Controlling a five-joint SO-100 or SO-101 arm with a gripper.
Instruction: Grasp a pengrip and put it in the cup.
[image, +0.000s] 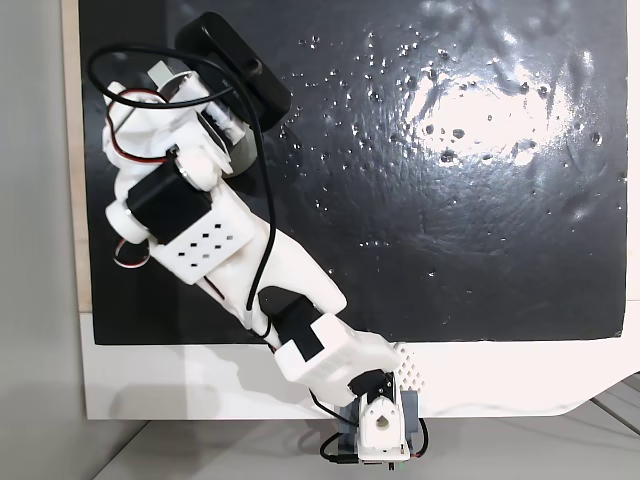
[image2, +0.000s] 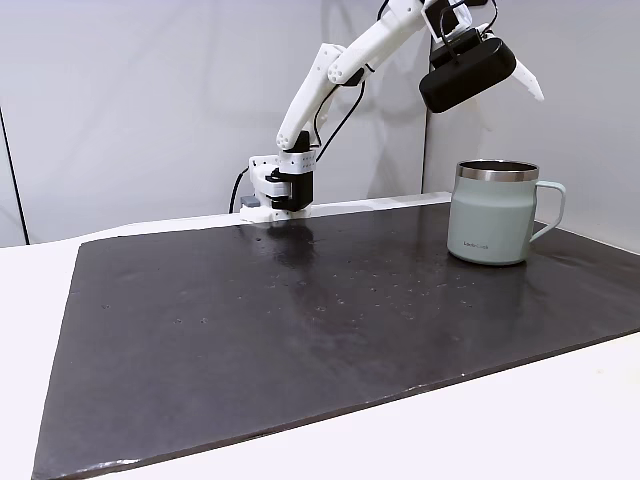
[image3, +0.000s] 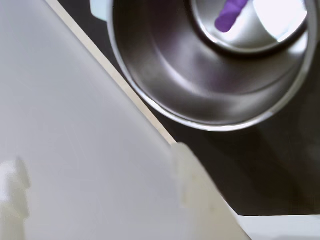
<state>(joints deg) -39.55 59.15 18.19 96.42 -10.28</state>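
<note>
pale walls stand behind your white table (image2: 560, 420), where a dark mat (image2: 300, 320) dotted with water droplets (image: 450, 130) covers most of the top. your arm (image2: 330, 75) rises from its base (image2: 275, 190) at the mat's far edge in a fixed view and reaches high toward the right, ending above the cup (image2: 495, 215) near the mat's right edge. the gripper (image2: 500, 70) hangs over the cup, touching nothing; you cannot tell how far the jaws stand apart. in the wrist view the pengrip (image3: 231, 14) lies on the cup's silvery bottom. open mat stretches left and toward the front edge.
</note>
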